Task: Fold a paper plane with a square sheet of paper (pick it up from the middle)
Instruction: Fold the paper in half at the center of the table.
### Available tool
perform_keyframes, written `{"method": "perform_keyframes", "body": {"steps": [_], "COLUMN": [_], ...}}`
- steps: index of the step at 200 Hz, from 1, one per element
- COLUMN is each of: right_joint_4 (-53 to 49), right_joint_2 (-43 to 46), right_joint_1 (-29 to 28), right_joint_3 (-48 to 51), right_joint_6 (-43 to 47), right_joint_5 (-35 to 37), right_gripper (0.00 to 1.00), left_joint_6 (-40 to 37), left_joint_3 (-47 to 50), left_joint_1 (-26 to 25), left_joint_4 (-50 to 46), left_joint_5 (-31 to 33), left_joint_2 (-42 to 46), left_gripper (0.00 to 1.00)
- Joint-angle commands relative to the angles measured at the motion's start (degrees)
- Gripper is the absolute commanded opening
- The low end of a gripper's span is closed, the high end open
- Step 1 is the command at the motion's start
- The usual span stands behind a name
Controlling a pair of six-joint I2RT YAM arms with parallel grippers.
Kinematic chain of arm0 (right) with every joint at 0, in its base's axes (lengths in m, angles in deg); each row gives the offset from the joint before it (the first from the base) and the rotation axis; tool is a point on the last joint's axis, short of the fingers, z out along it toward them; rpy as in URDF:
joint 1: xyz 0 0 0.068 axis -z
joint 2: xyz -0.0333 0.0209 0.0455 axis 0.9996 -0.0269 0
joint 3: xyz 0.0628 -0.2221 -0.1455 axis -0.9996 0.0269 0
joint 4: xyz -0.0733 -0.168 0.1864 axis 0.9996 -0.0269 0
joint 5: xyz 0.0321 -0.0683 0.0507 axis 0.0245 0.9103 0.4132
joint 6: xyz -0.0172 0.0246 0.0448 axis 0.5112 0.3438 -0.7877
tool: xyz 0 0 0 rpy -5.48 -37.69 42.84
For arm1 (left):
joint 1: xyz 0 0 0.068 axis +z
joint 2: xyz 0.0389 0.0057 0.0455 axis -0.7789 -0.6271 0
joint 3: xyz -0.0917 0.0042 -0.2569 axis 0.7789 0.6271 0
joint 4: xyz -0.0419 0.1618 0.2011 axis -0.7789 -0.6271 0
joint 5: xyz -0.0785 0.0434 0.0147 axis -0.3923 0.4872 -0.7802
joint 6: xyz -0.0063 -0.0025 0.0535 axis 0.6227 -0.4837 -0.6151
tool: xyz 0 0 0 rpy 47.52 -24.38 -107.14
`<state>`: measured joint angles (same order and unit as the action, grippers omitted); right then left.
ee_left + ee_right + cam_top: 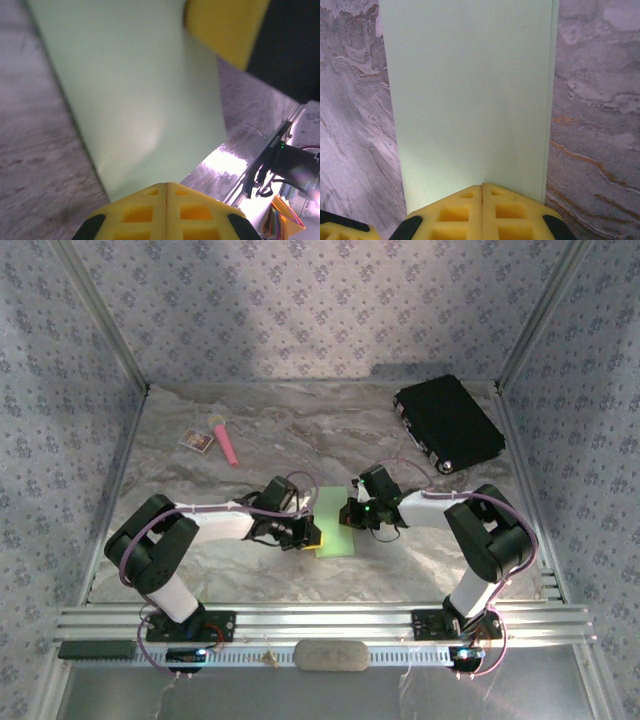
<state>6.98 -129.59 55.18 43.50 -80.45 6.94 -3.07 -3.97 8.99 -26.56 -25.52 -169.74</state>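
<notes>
The thin lime-green paper sheet point(335, 540) lies flat on the grey marbled tabletop point(300, 430) as a narrow rectangle, apparently folded once in half; the left hand point(306, 533) at its left edge and the right hand point(352, 513) at its right edge both have fingers pressed together, tips down on it, so nose and wing folds seem left.

Nothing readable is showing anywhere I'm looking. The small card point(197, 441) lying toward the far left corner of the worktop point(330, 425) is carrying a print too tiny to make out, and the green paper point(470, 100) is showing plain.
</notes>
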Motion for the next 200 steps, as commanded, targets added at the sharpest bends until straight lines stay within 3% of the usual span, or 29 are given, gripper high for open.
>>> {"method": "perform_keyframes", "body": {"steps": [1,92,200], "right_joint_4": [-8.53,-8.59,-8.81], "right_joint_2": [-1.97,-2.49,-2.75], "right_joint_1": [0.31,0.64,0.83], "right_joint_3": [2.92,3.01,2.80], "right_joint_6": [-0.12,0.24,0.52], "right_joint_5": [6.04,5.95,5.37], "right_gripper": [0.00,0.00,0.00], "left_joint_6": [0.83,-4.58,-10.73], "left_joint_3": [-2.21,3.49,-1.04], "left_joint_1": [-0.33,-0.93,-8.45], "left_joint_4": [-0.14,-4.14,-17.72], "left_joint_5": [-0.62,-1.50,15.66], "left_joint_2": [-0.98,-3.62,5.28], "left_gripper": [0.00,0.00,0.00]}}
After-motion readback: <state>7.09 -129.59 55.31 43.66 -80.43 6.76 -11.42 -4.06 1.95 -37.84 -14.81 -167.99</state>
